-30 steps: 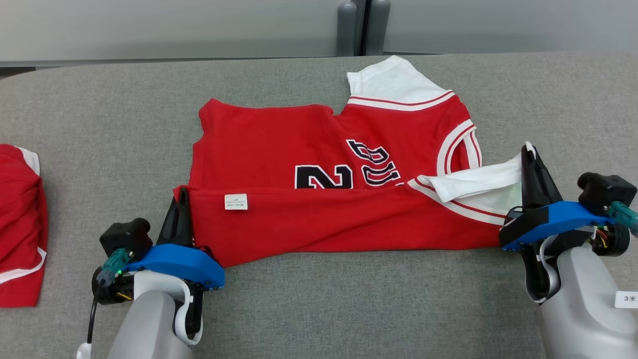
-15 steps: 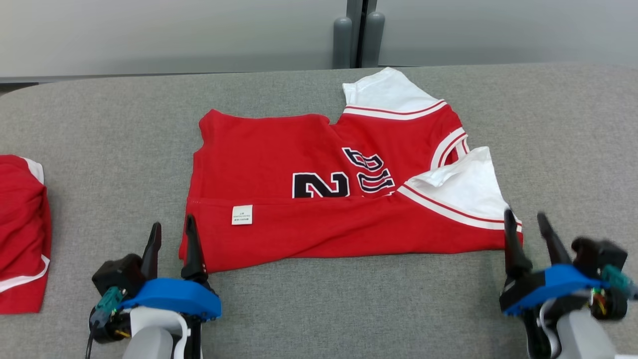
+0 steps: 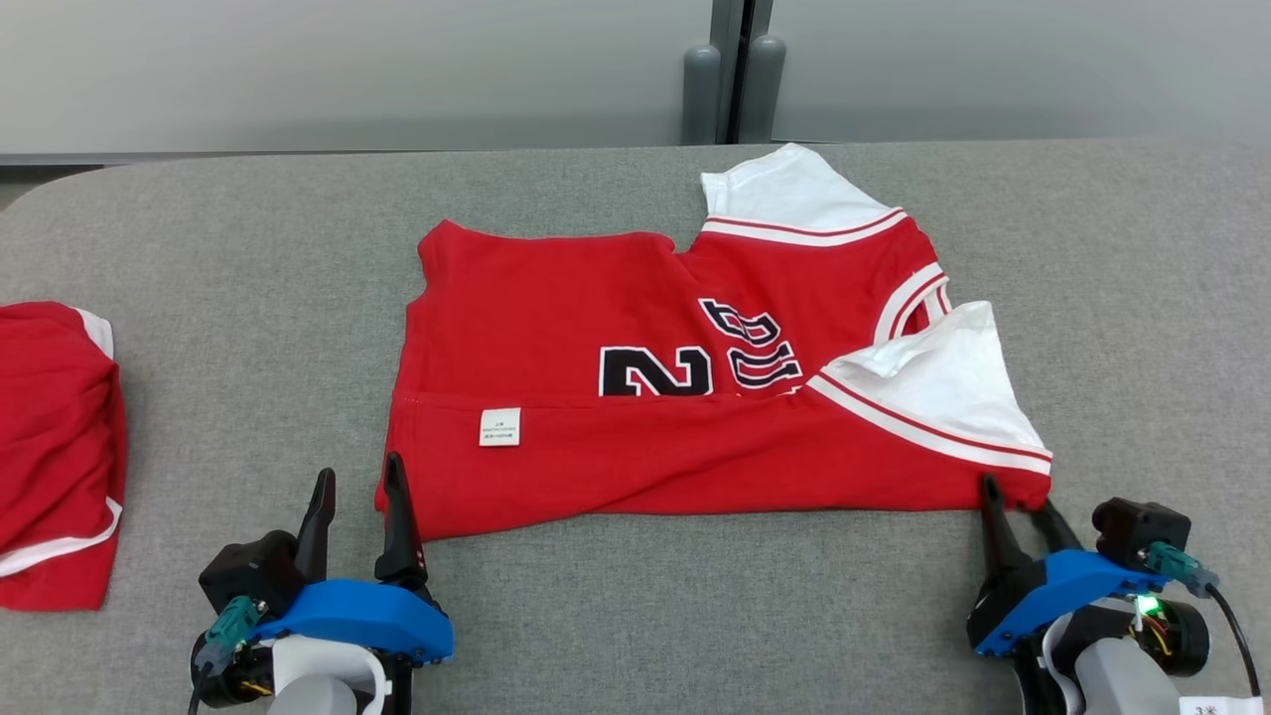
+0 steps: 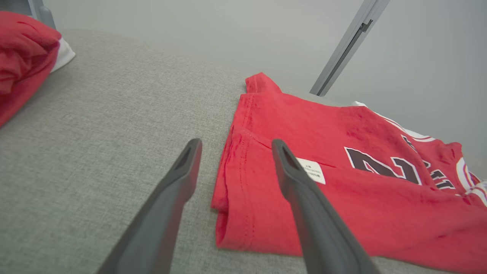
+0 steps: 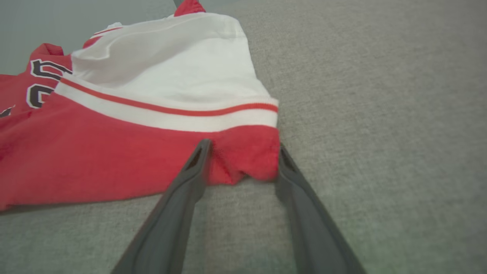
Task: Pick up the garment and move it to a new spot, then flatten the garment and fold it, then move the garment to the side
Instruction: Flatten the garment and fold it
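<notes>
Grey table (image 3: 199, 199) with half-folded jersey (image 3: 635, 467). Jaws of left gripper (image 3: 358, 469) and right gripper (image 3: 1013, 494) spread, empty, at its near corners.

Garment (image 3: 695, 427) lies mid-table (image 3: 199, 248). Left pincer (image 3: 358, 469) stands at its near left corner. Right pincer (image 3: 1015, 495) stands at its near right corner, one tip on either side. Second garment (image 3: 55, 447) lies well apart, at the table's left edge.
</notes>
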You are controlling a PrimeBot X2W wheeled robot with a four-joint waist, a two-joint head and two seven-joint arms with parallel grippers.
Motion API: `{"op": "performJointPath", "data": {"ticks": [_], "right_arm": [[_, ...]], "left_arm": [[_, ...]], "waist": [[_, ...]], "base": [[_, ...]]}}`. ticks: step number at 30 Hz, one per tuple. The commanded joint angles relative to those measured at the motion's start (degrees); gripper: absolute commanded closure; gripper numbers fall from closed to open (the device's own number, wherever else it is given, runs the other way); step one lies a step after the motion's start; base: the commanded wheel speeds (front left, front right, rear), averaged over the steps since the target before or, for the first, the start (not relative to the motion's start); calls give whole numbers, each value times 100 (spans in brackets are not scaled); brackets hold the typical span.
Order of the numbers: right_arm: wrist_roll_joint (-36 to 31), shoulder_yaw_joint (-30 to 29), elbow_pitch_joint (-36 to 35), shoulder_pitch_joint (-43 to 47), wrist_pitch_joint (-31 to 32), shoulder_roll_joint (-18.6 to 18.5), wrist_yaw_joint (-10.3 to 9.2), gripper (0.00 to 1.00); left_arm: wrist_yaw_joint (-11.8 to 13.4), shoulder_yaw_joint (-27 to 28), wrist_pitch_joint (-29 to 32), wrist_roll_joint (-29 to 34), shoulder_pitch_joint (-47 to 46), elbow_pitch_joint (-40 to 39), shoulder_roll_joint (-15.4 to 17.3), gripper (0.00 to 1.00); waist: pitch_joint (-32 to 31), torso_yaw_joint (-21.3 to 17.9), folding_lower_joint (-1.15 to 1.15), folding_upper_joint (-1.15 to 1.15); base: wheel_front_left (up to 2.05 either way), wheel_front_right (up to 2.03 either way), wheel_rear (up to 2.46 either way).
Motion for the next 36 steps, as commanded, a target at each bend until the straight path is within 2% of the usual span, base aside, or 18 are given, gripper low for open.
{"op": "performJointPath", "data": {"ticks": [1,17,31,33,36], "right_arm": [[24,75,155,-77,-6,17,1,100],[83,-159,-356,49,-12,-440,1,100],[70,-3,-388,-167,-12,-294,1,100],[86,9,-402,-178,-12,-298,1,100],[103,1,-424,-197,-12,-311,1,100]], "left_arm": [[-54,-3,-16,-18,15,-7,2,0],[-595,-537,-16,-215,48,593,-1,0],[-643,-1130,-15,-589,-364,1087,1,0],[-643,-1111,-15,-584,-407,1072,1,0],[-643,-799,-15,-358,-415,895,8,0]], "waist": [[6,23,0,0],[-112,-110,0,0],[21,-204,0,0],[32,-210,0,0],[56,-216,0,0]], "base": [[0,0,0],[0,0,0],[0,0,0],[0,0,0],[0,0,0]]}}
